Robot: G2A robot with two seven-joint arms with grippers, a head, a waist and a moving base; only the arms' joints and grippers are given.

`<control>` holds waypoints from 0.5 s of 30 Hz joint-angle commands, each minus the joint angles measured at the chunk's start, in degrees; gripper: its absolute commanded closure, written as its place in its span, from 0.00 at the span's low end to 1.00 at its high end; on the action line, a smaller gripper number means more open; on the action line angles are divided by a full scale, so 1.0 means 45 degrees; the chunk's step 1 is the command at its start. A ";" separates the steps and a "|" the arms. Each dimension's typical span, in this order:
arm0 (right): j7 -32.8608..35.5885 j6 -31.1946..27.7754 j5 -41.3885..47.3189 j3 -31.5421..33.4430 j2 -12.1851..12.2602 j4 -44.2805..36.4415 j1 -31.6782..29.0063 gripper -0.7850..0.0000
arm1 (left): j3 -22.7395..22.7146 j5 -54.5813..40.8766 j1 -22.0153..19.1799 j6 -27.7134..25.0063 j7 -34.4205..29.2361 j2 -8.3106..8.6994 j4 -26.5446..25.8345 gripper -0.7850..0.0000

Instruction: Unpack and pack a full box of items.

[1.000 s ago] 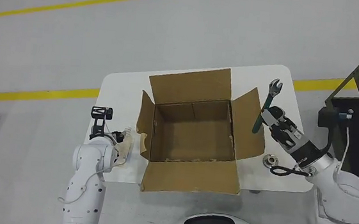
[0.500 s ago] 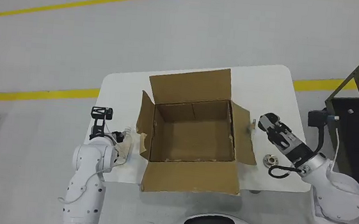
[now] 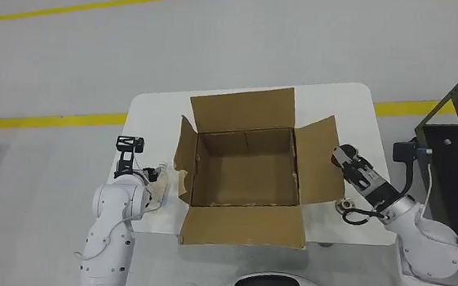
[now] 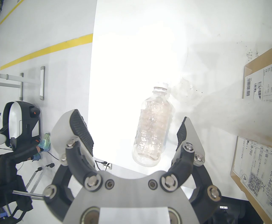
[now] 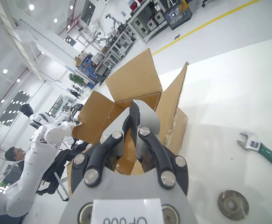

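I log: bottle [image 4: 152, 127] left of box [image 3: 243, 173], left gripper [image 4: 131, 125] wide over it; right wrist view adds wrench [image 5: 254, 146] right of box, right gripper [image 5: 135, 112] closed, empty

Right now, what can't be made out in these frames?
Wrench: the handle end is cut off by the right wrist view's edge.
Box floor: in the right wrist view, blocked by the right claw.
Table beside the bottle: in the left wrist view, washed out by glare.
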 commanded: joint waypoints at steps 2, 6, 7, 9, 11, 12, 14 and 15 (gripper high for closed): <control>0.0161 -0.0333 -0.0310 0.0239 0.0127 -0.0385 -0.0088 1.00 | 0.0000 0.0000 0.0000 0.0000 0.0000 0.0000 0.0000 0.00; 0.0766 -0.1308 -0.2192 0.0711 0.0391 -0.0850 -0.0113 1.00 | 0.0000 0.0000 0.0000 0.0000 0.0000 0.0000 0.0000 0.00; 0.0951 -0.1679 -0.2967 0.0940 0.0483 -0.1052 -0.0048 1.00 | 0.0000 0.0000 0.0000 0.0000 0.0000 0.0000 0.0000 0.00; 0.1226 -0.2481 -0.4285 0.1295 0.0650 -0.1243 -0.0003 1.00 | 0.0000 0.0000 0.0000 0.0000 0.0000 0.0000 0.0000 0.00; 0.1601 -0.3329 -0.5509 0.1658 0.0828 -0.1370 0.0081 1.00 | 0.0000 0.0000 0.0000 0.0000 0.0000 0.0000 0.0000 0.00; 0.1777 -0.3738 -0.6174 0.1893 0.0925 -0.1401 0.0164 1.00 | 0.0000 0.0000 0.0000 0.0000 0.0000 0.0000 0.0000 0.00; 0.1772 -0.4525 -0.7330 0.2177 0.1087 -0.1346 0.0268 1.00 | 0.0000 0.0000 0.0000 0.0000 0.0000 0.0000 0.0000 0.00; 0.1904 -0.4832 -0.7751 0.2257 0.1161 -0.1135 0.0278 1.00 | 0.0000 0.0000 0.0000 0.0000 0.0000 0.0000 0.0000 0.00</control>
